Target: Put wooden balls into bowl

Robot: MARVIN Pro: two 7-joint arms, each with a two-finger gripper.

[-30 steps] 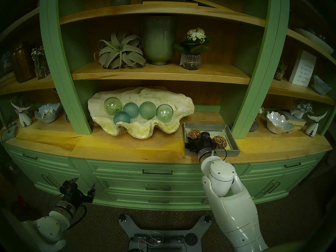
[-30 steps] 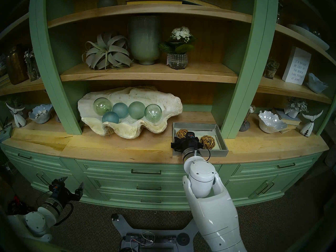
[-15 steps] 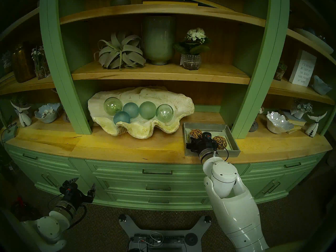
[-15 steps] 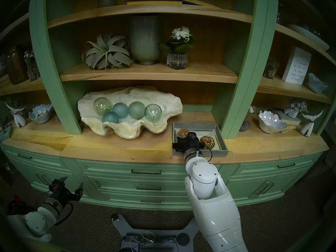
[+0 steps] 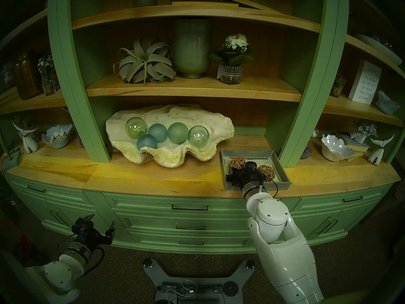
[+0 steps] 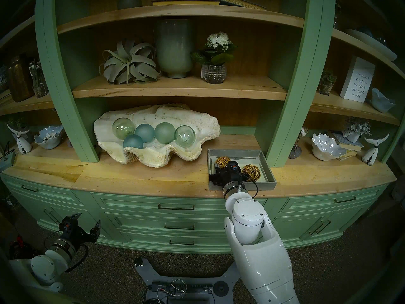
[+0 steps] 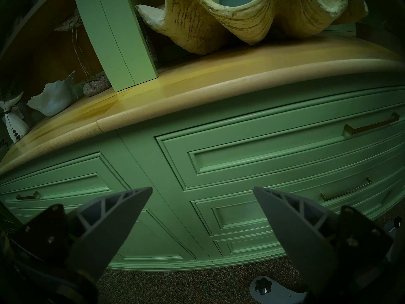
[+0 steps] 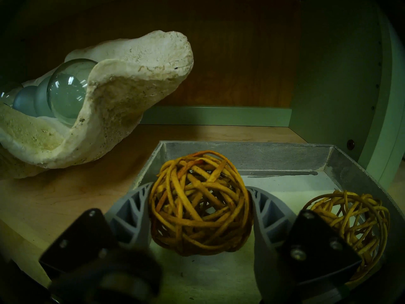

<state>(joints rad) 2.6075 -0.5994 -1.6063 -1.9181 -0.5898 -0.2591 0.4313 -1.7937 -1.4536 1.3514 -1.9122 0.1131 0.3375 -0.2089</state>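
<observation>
1. Pinching one rattan ball [image 8: 200,203] between its two bent grey fingers [image 8: 131,211], the right gripper [image 8: 199,206] reaches into the grey tray [image 8: 245,156].
2. Two woven balls in all: the second rattan ball [image 8: 348,222] lies just right of the gripper, partly hidden behind a finger mount.
3. Beyond and to the left, the clam shell [image 8: 131,82] lies long axis crosswise, hollow upward, holding five glass balls [image 5: 178,133].
4. The left gripper [image 5: 99,225] hangs spread, empty, before the drawers [image 7: 263,156].
</observation>
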